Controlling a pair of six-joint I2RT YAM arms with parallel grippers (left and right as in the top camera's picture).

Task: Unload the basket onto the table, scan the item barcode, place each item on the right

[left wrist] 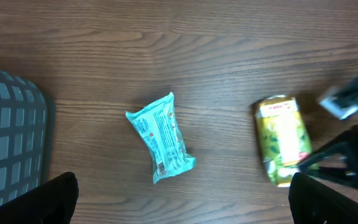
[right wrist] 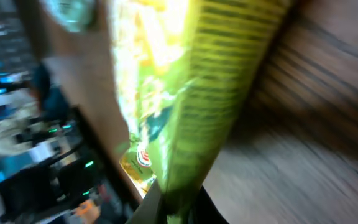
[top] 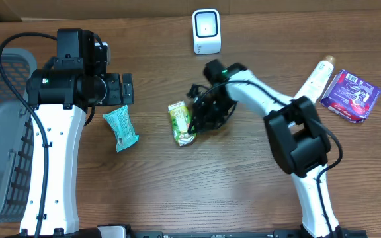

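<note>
The right jaws were shut tight on one end of the green pack (top: 181,123), which was near the middle of the surface (top: 177,192), below the white scanner (top: 206,31). The left jaws were wide open and held nothing, up above the teal pack (top: 120,128), and a grey basket (top: 8,59) stood at the left edge, but I could not tell what was in it. The words on the packs were too small or blurry to read.
</note>
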